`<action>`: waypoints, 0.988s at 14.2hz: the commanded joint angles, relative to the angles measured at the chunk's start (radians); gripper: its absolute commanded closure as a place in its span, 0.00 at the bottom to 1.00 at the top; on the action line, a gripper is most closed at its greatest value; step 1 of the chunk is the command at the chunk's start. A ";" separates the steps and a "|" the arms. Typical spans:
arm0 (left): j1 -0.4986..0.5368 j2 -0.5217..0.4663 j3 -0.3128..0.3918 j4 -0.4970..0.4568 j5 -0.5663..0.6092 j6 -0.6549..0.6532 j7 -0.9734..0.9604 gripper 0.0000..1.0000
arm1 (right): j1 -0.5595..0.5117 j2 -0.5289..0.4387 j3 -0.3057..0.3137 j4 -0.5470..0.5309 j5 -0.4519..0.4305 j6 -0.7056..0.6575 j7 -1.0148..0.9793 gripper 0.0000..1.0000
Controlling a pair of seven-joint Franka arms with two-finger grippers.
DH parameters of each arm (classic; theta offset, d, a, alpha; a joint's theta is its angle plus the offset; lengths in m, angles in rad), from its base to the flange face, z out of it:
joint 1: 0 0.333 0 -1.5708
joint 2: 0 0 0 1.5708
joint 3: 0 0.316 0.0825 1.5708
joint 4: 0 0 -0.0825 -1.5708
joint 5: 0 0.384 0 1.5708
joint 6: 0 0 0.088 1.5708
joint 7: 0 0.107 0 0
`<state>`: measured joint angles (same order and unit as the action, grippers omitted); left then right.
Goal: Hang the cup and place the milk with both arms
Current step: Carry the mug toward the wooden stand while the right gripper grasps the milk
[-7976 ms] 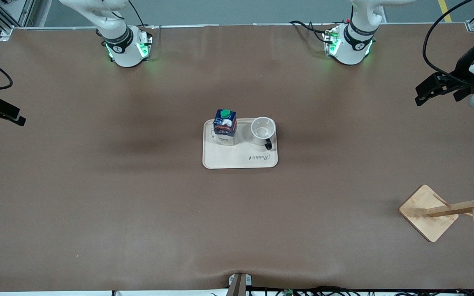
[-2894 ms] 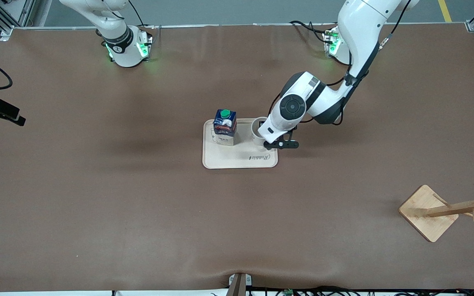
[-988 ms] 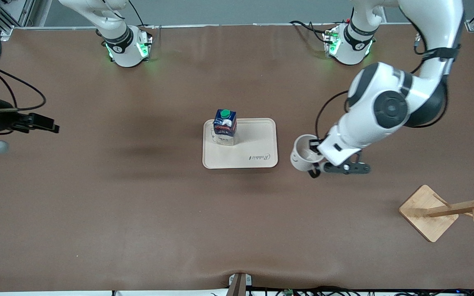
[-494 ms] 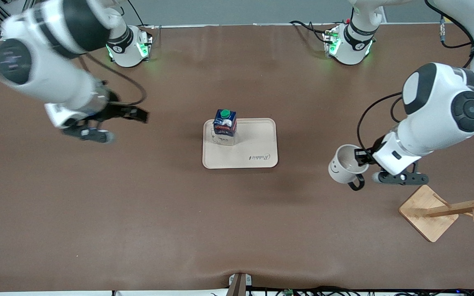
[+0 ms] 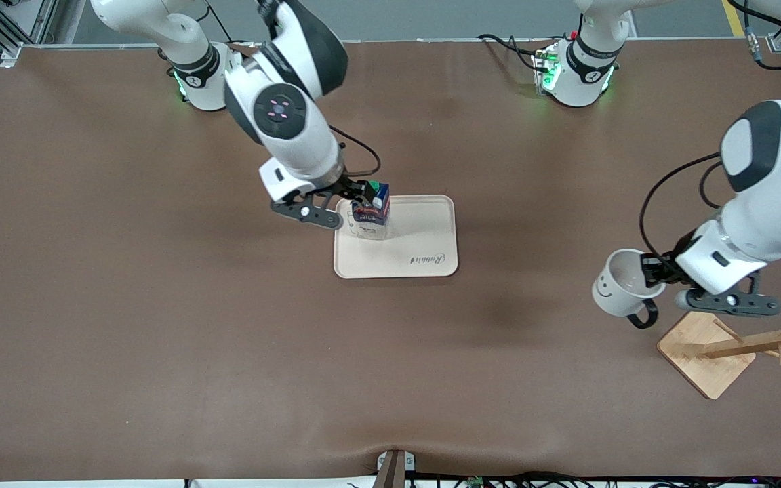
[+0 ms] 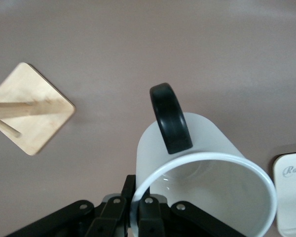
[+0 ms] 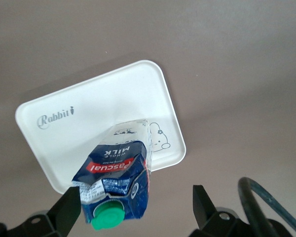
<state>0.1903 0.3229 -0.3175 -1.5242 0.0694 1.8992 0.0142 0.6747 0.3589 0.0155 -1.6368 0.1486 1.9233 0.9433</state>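
At the left arm's end of the table, over bare brown mat just beside the wooden rack: the left gripper, fingers pinched on the rim of the cup, which hangs tilted with its mouth up toward the front camera and its black handle toward the rack's square base. I read this as the carry stage of the hang step; the cup is not yet on any peg.

On the cream tray, mid-table: the milk, upright, at the tray's edge toward the right arm's end. The right gripper is still moving in above the carton, fingers spread wide, not yet clamped as far as I can see.

Next, in my judgement:
- Left arm: turn the cup so the handle loop faces a peg, then thread it on.
- Right arm: close squarely on the carton body below the cap before lifting.
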 commanded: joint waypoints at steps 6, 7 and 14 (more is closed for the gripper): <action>0.127 0.004 0.011 0.064 0.023 -0.020 0.311 1.00 | 0.058 0.035 -0.015 0.008 -0.018 0.066 0.092 0.00; 0.142 0.002 0.011 0.071 0.023 -0.020 0.347 1.00 | 0.069 0.044 -0.015 0.008 -0.018 0.074 0.092 0.00; 0.161 -0.013 0.011 0.108 0.023 -0.117 0.383 1.00 | 0.125 0.098 -0.017 -0.017 -0.144 0.109 0.124 0.00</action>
<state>0.3512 0.3197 -0.3039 -1.4368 0.0721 1.8219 0.3866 0.7760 0.4581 0.0131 -1.6417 0.0615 2.0248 1.0225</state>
